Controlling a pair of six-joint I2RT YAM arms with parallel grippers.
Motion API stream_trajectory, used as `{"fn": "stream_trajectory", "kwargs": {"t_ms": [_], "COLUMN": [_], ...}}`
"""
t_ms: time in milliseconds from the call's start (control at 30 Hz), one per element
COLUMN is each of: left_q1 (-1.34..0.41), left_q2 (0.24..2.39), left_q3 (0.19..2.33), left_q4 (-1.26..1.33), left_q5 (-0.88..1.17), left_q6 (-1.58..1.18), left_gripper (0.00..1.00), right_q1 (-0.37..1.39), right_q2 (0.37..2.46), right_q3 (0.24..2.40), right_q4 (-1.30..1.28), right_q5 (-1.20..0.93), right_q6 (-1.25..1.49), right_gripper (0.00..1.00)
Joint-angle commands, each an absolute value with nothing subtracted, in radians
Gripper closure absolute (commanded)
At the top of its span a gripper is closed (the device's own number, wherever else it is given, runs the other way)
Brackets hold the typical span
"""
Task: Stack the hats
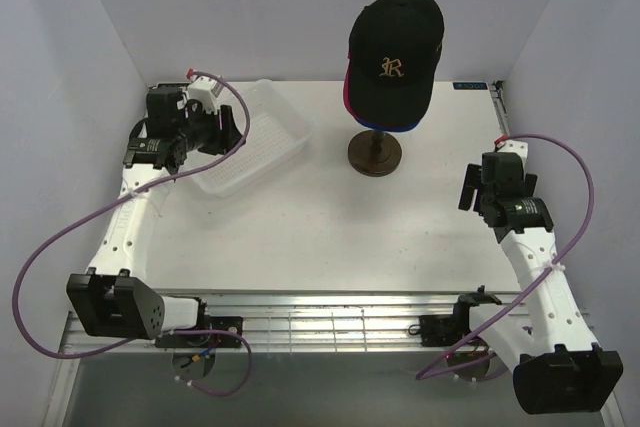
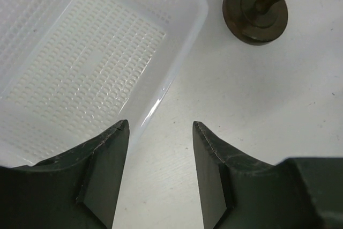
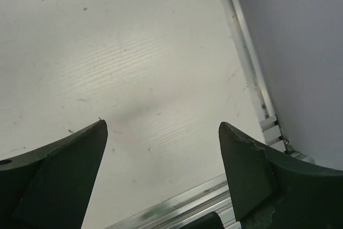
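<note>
The black cap with a gold letter logo (image 1: 395, 47) sits on top of a stack on the dark stand (image 1: 375, 155) at the back middle. A magenta edge (image 1: 348, 95) and a blue edge (image 1: 400, 128) peek out beneath it. The dark green cap does not show. My left gripper (image 1: 228, 129) is open and empty over the near edge of the white basket; in the left wrist view (image 2: 161, 127) its jaws are apart over bare table. My right gripper (image 1: 472, 190) is open and empty at the right side, also seen in the right wrist view (image 3: 161, 124).
The white mesh basket (image 1: 262, 152) lies empty at the back left, and it fills the upper left of the left wrist view (image 2: 182, 9). The stand's round base (image 2: 255, 10) shows there too. A metal rail (image 3: 252, 79) runs along the table's right edge beside the wall.
</note>
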State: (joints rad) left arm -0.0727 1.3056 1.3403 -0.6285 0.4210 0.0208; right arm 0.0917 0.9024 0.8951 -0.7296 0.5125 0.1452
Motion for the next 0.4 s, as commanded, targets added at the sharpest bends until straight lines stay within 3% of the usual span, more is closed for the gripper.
{"fn": "stream_trajectory", "kwargs": {"t_ms": [0,167,367], "left_q1": [-0.06,-0.054,-0.051], "left_q2": [1.258,1.238,1.224], "left_q3": [1.277,1.224,1.149], "left_q4": [-0.632,-0.632,-0.626], "left_q5": [0.384,0.376,0.376], "left_q6": [0.067,0.095,0.117], "left_gripper": [0.38,0.38,0.38], "right_q1": [0.084,0.084,0.083], "right_q2": [0.929,0.97,0.879], "right_q3": [0.874,0.905,0.864], "right_q4": [-0.713,-0.764,-0.715], "right_q5": [0.37,0.396,0.408], "right_q6": [0.245,0.298,0.307], "right_gripper": [0.11,0.11,0.11]}}
